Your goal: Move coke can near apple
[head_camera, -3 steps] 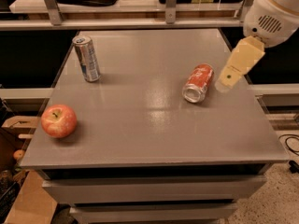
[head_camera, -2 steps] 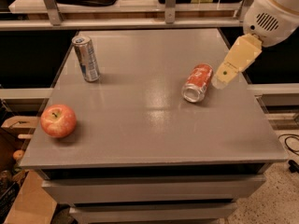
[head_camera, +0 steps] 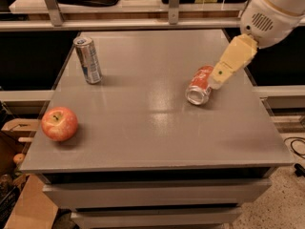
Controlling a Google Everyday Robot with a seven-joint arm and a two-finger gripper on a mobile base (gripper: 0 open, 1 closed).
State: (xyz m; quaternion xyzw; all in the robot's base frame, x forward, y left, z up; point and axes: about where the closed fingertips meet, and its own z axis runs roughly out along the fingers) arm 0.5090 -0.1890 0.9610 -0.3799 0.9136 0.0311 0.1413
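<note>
The coke can (head_camera: 198,87) lies on its side on the right half of the grey table (head_camera: 143,128), its silver end facing the front. The red apple (head_camera: 59,123) sits near the table's front left corner, far from the can. My gripper (head_camera: 215,81) comes down from the upper right on a white arm, and its cream-coloured tip is right at the can's right side, overlapping its upper edge. It holds nothing that I can see.
A slim silver-and-blue can (head_camera: 87,60) stands upright at the back left of the table. A shelf rail (head_camera: 143,24) with metal posts runs behind the table. Cardboard boxes (head_camera: 19,142) sit on the floor at the left.
My gripper has moved left, closing the gap to the coke can's right side. The can, the apple and the slim can have not moved.
</note>
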